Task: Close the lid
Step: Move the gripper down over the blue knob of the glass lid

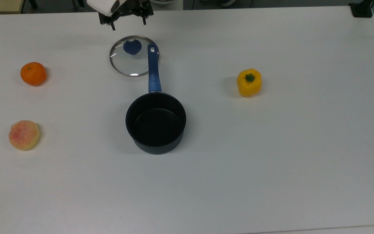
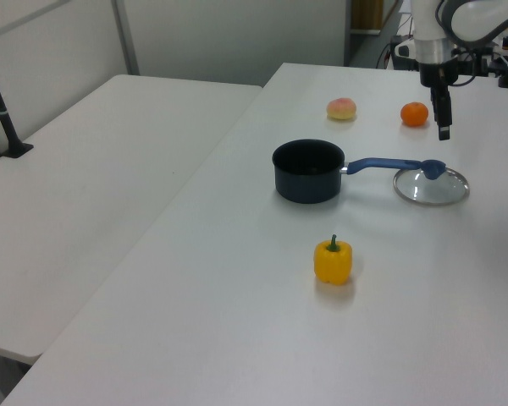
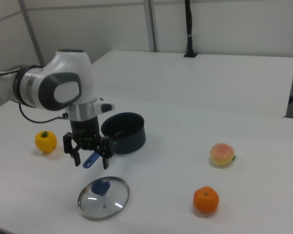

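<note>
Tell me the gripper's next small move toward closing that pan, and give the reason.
Probably lower the gripper onto the lid's blue knob. Its fingers are open and it hangs above the table near the lid, which lies flat beside the open saucepan; in the top view it sits just beyond the lid's far rim, so a small shift over the knob comes first.
</note>
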Motion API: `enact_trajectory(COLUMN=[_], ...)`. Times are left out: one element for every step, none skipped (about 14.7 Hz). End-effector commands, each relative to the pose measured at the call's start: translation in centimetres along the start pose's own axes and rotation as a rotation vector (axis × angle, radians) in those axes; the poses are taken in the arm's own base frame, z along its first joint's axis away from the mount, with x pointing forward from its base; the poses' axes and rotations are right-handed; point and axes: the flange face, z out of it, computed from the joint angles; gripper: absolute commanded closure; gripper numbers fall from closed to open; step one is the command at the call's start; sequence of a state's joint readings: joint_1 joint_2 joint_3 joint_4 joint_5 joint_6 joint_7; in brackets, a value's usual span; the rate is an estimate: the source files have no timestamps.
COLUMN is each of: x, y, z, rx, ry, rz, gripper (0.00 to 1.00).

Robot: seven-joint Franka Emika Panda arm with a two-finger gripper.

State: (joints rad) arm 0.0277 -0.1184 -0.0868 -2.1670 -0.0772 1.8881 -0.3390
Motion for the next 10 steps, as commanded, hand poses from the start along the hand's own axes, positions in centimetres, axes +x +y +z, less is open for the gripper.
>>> enact_trajectory(x=[-1.3, -1.4, -1.5, -1.4, -1.4, -1.4, -1.5, -1.5, -1.4, -1.1], y=[0.1, 0.0, -0.2, -0.3, -0.3, -0.4, -0.5, -0.6, -0.7, -0.6], z=[3.2, 4.1, 5.0, 5.5, 5.9, 6.4, 6.7, 7.3, 7.7, 8.0], rx=[-0.03, -0.034, -0.036, -0.039, -0.045, -0.045, -0.047, -0.049, -0.051, -0.054], ry=[0.087, 0.095, 0.105, 0.121, 0.136, 0.139, 0.143, 0.152, 0.16, 0.167], rz=[-0.01, -0.012, -0.007, -0.003, -0.005, -0.006, -0.007, -0.008, -0.009, 0.0], gripper=[0.0, 0.0, 0.0, 0.0, 0.0, 0.0, 0.0, 0.0, 0.0, 0.0])
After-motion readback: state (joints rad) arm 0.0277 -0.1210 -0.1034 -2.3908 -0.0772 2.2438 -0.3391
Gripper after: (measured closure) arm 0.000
